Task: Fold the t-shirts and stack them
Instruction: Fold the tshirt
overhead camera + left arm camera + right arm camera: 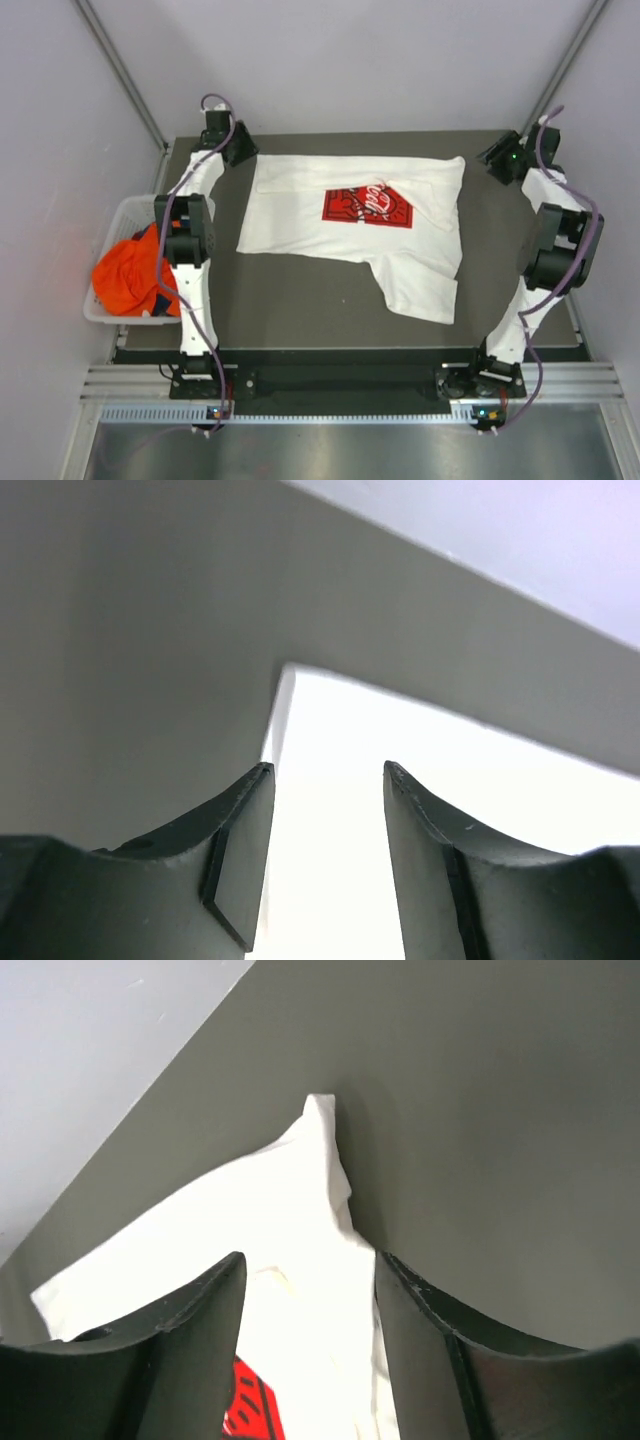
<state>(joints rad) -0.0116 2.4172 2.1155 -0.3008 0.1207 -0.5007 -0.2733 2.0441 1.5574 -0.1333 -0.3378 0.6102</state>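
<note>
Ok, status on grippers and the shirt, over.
Left gripper and right gripper open, empty, at far corners. White t-shirt flat, red print up. Orange garment in basket; nothing blocking.

Soft, even light filled the overhead view, leaving only faint shadows on the dark table [300, 300]. In the left wrist view the white t-shirt [430, 820] was blown out to flat glare, and the left claw [328, 770] showed dark against it. The right wrist view held more detail, with a soft shadow right of the shirt's edge.

The left arm [188, 240] hides part of the orange garment [122, 278] and its white basket [128, 206].
</note>
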